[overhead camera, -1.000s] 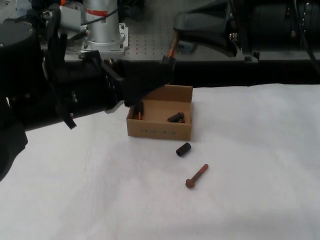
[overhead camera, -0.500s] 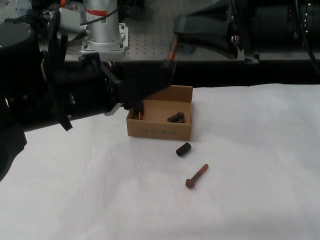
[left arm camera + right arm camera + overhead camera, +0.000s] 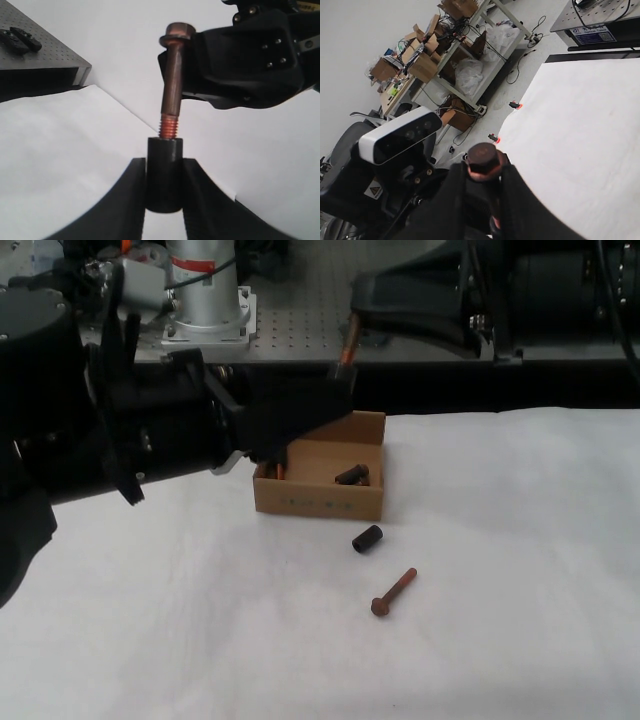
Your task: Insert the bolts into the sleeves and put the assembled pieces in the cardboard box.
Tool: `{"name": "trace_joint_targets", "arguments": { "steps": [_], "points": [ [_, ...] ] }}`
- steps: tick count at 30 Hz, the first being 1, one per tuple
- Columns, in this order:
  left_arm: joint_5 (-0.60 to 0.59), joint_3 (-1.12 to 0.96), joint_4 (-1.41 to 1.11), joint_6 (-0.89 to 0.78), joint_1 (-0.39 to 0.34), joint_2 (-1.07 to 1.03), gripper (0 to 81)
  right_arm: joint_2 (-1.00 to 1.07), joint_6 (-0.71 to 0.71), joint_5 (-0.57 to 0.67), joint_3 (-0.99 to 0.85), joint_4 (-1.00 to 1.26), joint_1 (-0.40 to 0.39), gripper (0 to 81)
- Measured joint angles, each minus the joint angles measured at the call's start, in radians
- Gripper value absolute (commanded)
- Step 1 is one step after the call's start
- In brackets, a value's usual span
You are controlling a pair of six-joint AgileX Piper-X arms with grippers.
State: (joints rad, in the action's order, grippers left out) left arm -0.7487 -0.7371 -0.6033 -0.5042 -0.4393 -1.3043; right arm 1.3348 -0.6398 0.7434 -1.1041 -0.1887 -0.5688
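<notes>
— Left wrist view: findings?
— My left claw (image 3: pixel 164 172) pinched the sleeve (image 3: pixel 164 182). My right claw (image 3: pixel 483 176) clamped the bolt (image 3: pixel 172 85) near its head, threaded tip at the sleeve's mouth, in line.

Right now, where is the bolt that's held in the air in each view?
High view: bolt in the air above the cardboard box.
Left wrist view: bolt, threaded end at the mouth of the sleeve.
Right wrist view: bolt head clamped in the right gripper.
Shared landmark: the white sheet.
</notes>
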Motion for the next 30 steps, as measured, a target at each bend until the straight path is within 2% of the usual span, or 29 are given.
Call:
{"name": "trace_joint_targets", "arguments": {
  "steps": [13,14,15,18,20,24,30],
  "points": [
    [-0.033,0.000,-0.005,-0.021,0.000,0.000,0.6,0.000,0.015,0.032,0.000,0.010,0.002,0.9],
    [-0.033,0.000,-0.005,-0.021,0.000,0.000,0.6,0.000,0.017,0.031,0.000,0.012,0.002,2.4],
    [-0.033,0.000,-0.005,-0.021,0.000,0.000,0.6,0.000,0.025,0.028,0.000,0.012,0.002,7.5],
    [-0.033,0.000,-0.005,-0.021,0.000,0.000,0.6,0.000,0.031,0.025,0.000,0.012,0.002,29.8],
    [-0.005,0.000,-0.021,-0.027,0.005,0.000,0.6,0.000,0.037,0.026,0.000,0.004,0.002,38.5],
    [0.017,-0.003,-0.035,-0.026,0.012,0.000,0.6,0.000,0.044,0.026,0.009,-0.040,-0.004,34.9],
    [0.027,-0.003,-0.045,-0.026,0.015,0.000,0.6,0.000,0.049,0.026,0.009,-0.053,-0.004,34.7]
  ]
}}
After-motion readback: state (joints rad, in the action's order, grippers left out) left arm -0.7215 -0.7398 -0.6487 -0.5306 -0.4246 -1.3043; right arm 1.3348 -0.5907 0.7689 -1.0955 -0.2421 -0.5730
